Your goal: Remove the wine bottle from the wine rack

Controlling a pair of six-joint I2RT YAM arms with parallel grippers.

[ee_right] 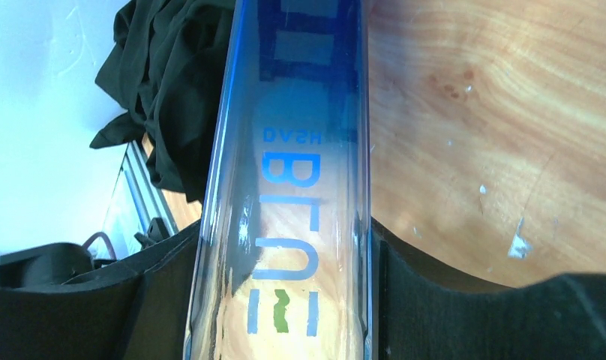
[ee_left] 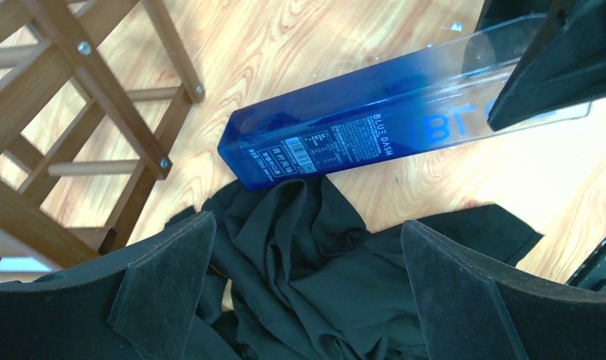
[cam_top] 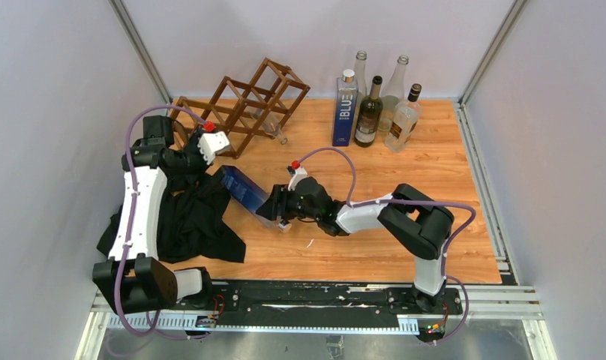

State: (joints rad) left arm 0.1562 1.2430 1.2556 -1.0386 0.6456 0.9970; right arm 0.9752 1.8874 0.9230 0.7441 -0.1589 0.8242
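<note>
R gripper point(cam_top: 272, 204) is clamped on the blue bottle point(cam_top: 242, 187), one pad on each flat side near the neck end; the right wrist view shows both pads tight against the glass. The bottle lies about horizontal and low over the table point(cam_top: 405, 225), w/ its base end pointing at the black cloth point(cam_top: 199, 217) and just beside it. Can't tell if it's resting on the wood or a hair above.

L gripper point(ee_left: 304, 262) hangs over the cloth w/ jaws spread wide and nothing between them, looking down at the bottle's base.

The wine rack point(ee_left: 90, 71) sits at the back left, apart from the bottle. So the bottle is fully out of the cells.

Step in hand, IMO: extraction done, now the handover to the L gripper. The next move needs the R arm to keep hold of the bottle until the L gripper has closed on its base end, then let go.

A group of upright bottles point(cam_top: 375, 109) stands at the back right, well apart from all this.
</note>
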